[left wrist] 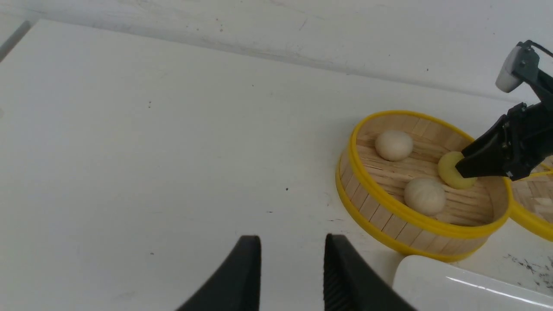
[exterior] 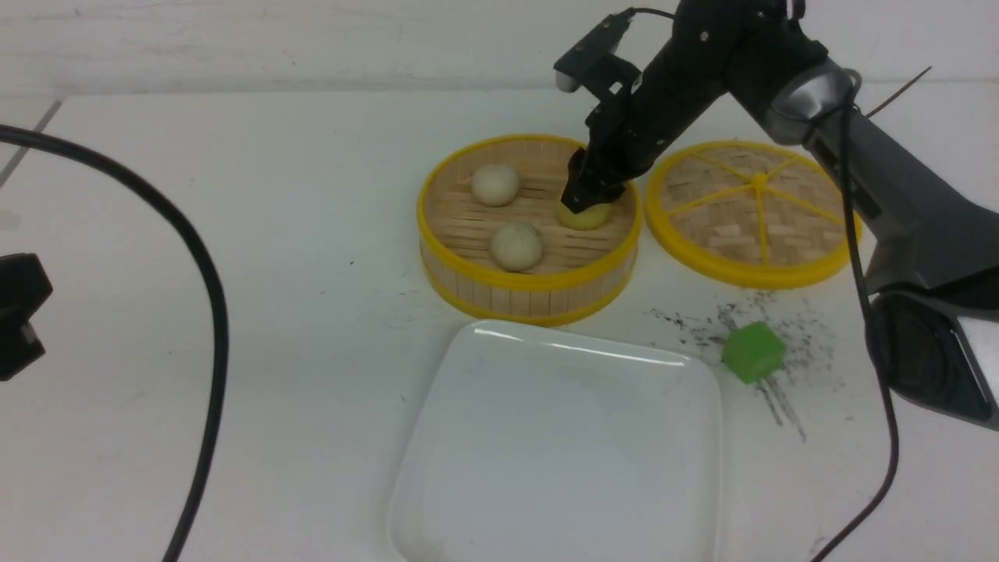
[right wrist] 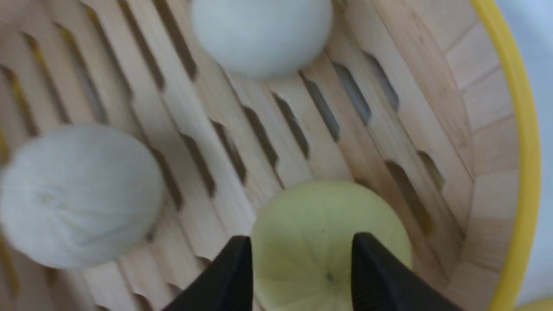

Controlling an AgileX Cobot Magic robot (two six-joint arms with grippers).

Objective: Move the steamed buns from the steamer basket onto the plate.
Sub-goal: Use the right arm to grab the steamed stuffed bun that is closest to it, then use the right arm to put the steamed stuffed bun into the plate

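Observation:
The steamer basket (exterior: 531, 295) stands mid-table with all three steamed buns in it: two off-white ones (exterior: 495, 184) (exterior: 517, 246) and a pale yellow one (exterior: 589, 218) by its right wall. My right gripper (exterior: 581, 204) reaches down into the basket and is part open around the yellow bun (right wrist: 311, 224), one finger on each side, while the bun still rests on the slats. The white square plate (exterior: 562, 437) lies bare in front of the basket. My left gripper (left wrist: 293, 242) hovers open and holding nothing over bare table, left of the basket (left wrist: 389, 220).
The flat woven lid (exterior: 753, 211) lies right of the basket. A green cube (exterior: 753, 353) sits on dark scuff marks beside the plate's right corner. A black cable (exterior: 211, 312) curves across the left of the table.

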